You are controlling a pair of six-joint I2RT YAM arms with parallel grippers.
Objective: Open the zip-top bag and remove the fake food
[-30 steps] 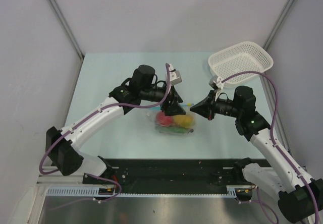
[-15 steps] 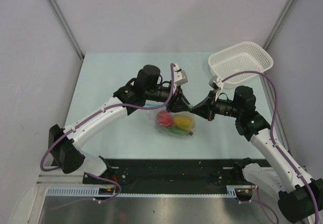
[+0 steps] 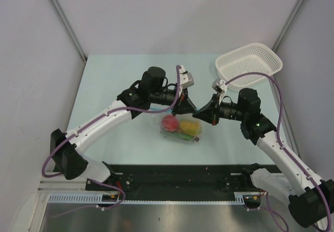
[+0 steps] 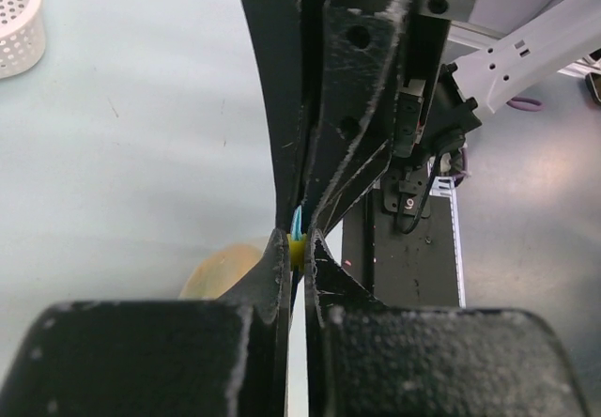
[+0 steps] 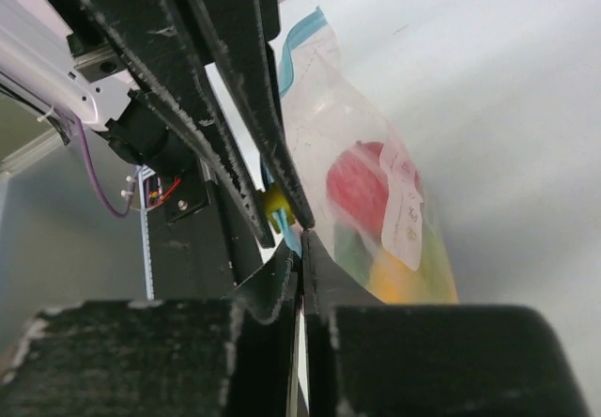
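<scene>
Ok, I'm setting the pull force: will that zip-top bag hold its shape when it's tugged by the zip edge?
Probably not: the zip-top bag looks like thin, crinkled film, so it should flop and stretch rather than stay stiff. The rounded fake food inside likely weighs the bottom down and may roll about.

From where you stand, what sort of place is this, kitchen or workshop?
Most likely a robotics lab bench: a left arm and right arm bolted to a pale table, plain grey panels walling it in, and toy fruit in a zip-top bag to handle.
</scene>
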